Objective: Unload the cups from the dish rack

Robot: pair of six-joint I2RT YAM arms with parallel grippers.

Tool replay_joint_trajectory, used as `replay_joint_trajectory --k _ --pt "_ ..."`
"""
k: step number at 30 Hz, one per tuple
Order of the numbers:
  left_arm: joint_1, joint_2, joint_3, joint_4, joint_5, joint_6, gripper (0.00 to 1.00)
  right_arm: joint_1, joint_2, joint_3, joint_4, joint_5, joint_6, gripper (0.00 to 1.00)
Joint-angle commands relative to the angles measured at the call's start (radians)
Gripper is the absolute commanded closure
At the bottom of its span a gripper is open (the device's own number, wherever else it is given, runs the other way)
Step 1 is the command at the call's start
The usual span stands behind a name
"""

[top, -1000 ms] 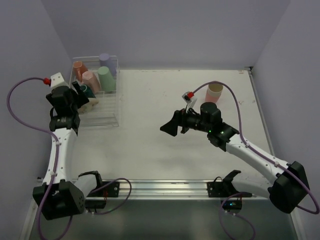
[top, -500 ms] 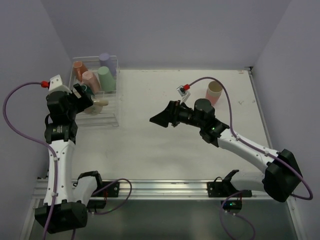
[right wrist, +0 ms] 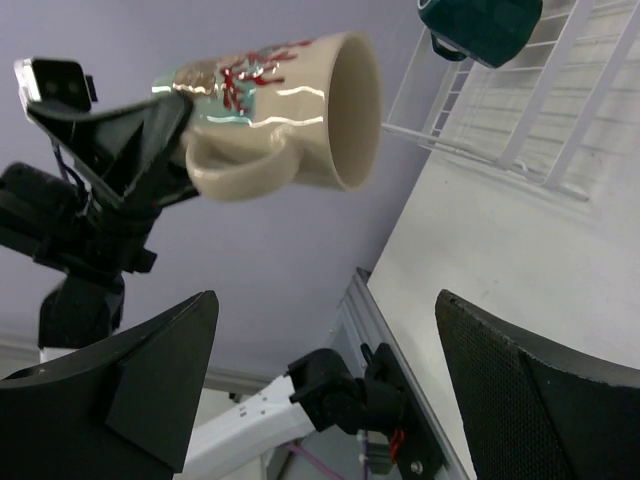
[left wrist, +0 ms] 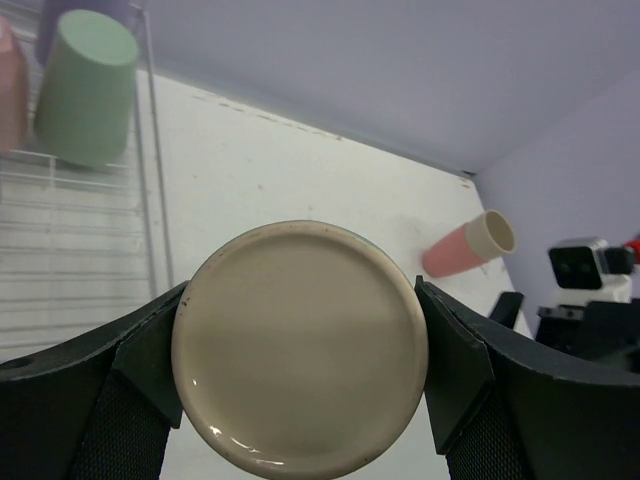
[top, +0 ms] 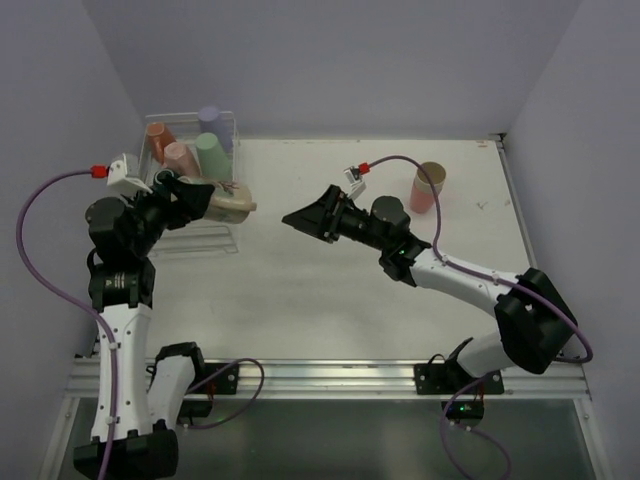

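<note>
You've got a cream mug (right wrist: 290, 100) w/ red branch-like marks & teal patches on its side; its base is plain cream. Dark green mug (right wrist: 480, 28). Dish rack (top: 210, 232): white wire. Green tumbler (left wrist: 88, 85), purple tumbler (top: 209, 118), orange tumbler (top: 155, 133), pink tumbler (top: 178, 155). Lone pink cup (top: 428, 187) has a beige rim.

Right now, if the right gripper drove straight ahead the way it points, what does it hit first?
Most likely the cream mug, held sideways in the left gripper, mouth towards the open right gripper. The right wrist view shows it above centre, so a miss is possible.
</note>
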Motion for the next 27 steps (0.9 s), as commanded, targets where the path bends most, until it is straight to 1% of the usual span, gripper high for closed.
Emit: replay_joint_trajectory --k 1,2,6,9,10,14,15,16,18,19,21,23,24,26,27 --pt "-0.017 -0.057 -0.019 0.242 0.171 -0.139 0.99 0.003 0.039 0.071 0.15 0.05 0.089 0.07" --pt "-0.019 -0.062 -0.033 0.265 0.201 -0.151 0.99 0.001 0.047 0.067 0.18 0.05 0.124 0.07" --pt "-0.031 -0.101 -0.067 0.321 0.247 -0.187 0.99 0.0 0.059 0.065 0.227 0.067 0.149 0.06" --pt "-0.042 -0.118 -0.094 0.371 0.3 -0.232 0.99 0.001 0.076 0.062 0.275 0.073 0.207 0.06" --pt "-0.046 -0.121 -0.105 0.393 0.318 -0.254 0.99 0.0 0.088 0.058 0.318 0.067 0.223 0.07" --pt "-0.059 -0.138 -0.122 0.414 0.344 -0.279 0.98 0.001 0.127 0.081 0.388 -0.011 0.281 0.11" --pt "-0.062 -0.141 -0.126 0.42 0.35 -0.285 0.98 0.003 0.133 0.078 0.416 -0.034 0.293 0.12" --pt "-0.065 -0.143 -0.137 0.437 0.362 -0.301 0.98 0.003 0.14 0.076 0.469 -0.045 0.306 0.17" --pt "-0.068 -0.148 -0.148 0.453 0.375 -0.317 0.98 0.004 0.159 0.087 0.494 -0.074 0.341 0.19" --pt "-0.072 -0.149 -0.162 0.472 0.385 -0.335 0.98 0.006 0.168 0.107 0.532 -0.114 0.353 0.23" --pt "-0.076 -0.155 -0.168 0.473 0.387 -0.338 0.98 0.014 0.173 0.117 0.545 -0.139 0.361 0.29" --pt "-0.077 -0.157 -0.177 0.473 0.383 -0.337 0.98 0.02 0.17 0.13 0.536 -0.163 0.359 0.32" --pt "-0.077 -0.158 -0.18 0.474 0.381 -0.337 0.97 0.026 0.17 0.13 0.542 -0.165 0.365 0.34" --pt "-0.079 -0.158 -0.192 0.485 0.379 -0.343 0.97 0.032 0.17 0.124 0.569 -0.168 0.378 0.35" --pt "-0.08 -0.157 -0.195 0.491 0.381 -0.346 0.97 0.037 0.17 0.122 0.576 -0.176 0.39 0.41"
